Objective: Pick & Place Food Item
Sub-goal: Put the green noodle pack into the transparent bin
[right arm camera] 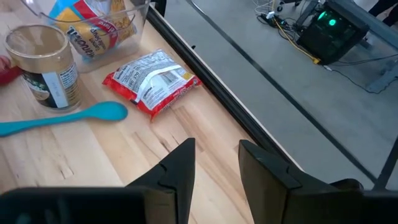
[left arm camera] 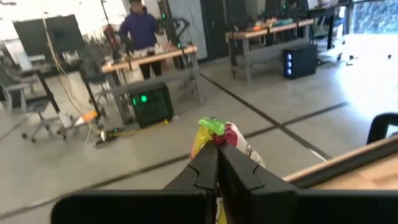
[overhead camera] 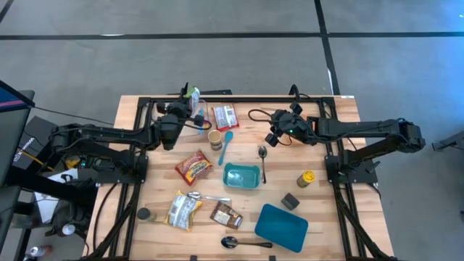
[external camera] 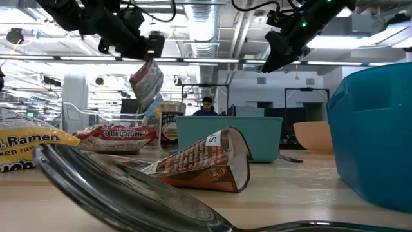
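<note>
My left gripper (overhead camera: 185, 102) is over the table's far left, shut on a small snack packet (external camera: 147, 81) with a green end (left arm camera: 212, 126). The packet hangs in the air above a clear container (overhead camera: 199, 116). My right gripper (right arm camera: 216, 155) hovers open over the far middle of the table (overhead camera: 272, 136), with nothing between its fingers. Below it lie a red noodle packet (right arm camera: 152, 84), a paper-labelled jar (right arm camera: 46, 68) and a blue spoon (right arm camera: 93, 114). A teal bowl (overhead camera: 241, 175) sits at the table's centre. My left gripper pinches the snack packet between its two fingers (left arm camera: 202, 171). The packet's green-topped end (left arm camera: 217, 132) sticks out past the fingertips. The fingers come roughly level from the table's left side. The packet is lifted clear of the table and hangs tilted below the gripper (external camera: 149, 55).
Near the front lie a ramen packet (overhead camera: 183, 210), a brown packet (overhead camera: 226, 215), a red packet (overhead camera: 193, 167), a teal-blue bin (overhead camera: 281, 226) and metal spoons (overhead camera: 263, 161). A yellow bottle (overhead camera: 307, 177) and a dark block (overhead camera: 291, 201) stand at the right.
</note>
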Robot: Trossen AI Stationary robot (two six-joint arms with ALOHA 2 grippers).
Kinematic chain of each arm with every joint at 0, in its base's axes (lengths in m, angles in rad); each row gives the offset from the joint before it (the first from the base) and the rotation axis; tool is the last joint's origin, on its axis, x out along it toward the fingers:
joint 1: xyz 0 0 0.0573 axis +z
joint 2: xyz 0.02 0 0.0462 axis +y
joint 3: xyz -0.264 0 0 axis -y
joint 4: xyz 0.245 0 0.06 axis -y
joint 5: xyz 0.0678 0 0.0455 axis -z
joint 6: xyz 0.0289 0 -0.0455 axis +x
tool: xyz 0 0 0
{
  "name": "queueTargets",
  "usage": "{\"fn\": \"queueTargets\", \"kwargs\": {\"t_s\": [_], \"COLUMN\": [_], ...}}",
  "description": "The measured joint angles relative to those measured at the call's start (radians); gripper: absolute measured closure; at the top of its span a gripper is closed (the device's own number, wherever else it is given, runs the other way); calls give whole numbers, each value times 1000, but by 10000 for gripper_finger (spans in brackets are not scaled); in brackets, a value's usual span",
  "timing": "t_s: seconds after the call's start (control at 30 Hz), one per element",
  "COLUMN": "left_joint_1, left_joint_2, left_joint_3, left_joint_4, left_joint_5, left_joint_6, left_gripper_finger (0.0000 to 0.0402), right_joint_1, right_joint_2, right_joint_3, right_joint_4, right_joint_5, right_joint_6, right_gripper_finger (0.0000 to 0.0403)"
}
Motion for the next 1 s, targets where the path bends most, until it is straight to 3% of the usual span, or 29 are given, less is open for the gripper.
{"fn": "queueTargets", "kwargs": {"t_s": [0.47, 1.0], "left_joint_1": [0, 0], "left_joint_2": [0, 0], "left_joint_3": [0, 0], "left_joint_4": [-268, -450], "left_joint_5": [-66, -7], "left_joint_6": [-321, -568], "left_gripper_finger": [401, 401], "right_joint_1": [0, 0], "right_joint_2": [0, 0], "right_joint_3": [0, 0], "right_joint_4": [-1, -1], "right_joint_5": [-3, -11], "right_joint_6": [1, 9], "right_gripper_finger": [287, 287]}}
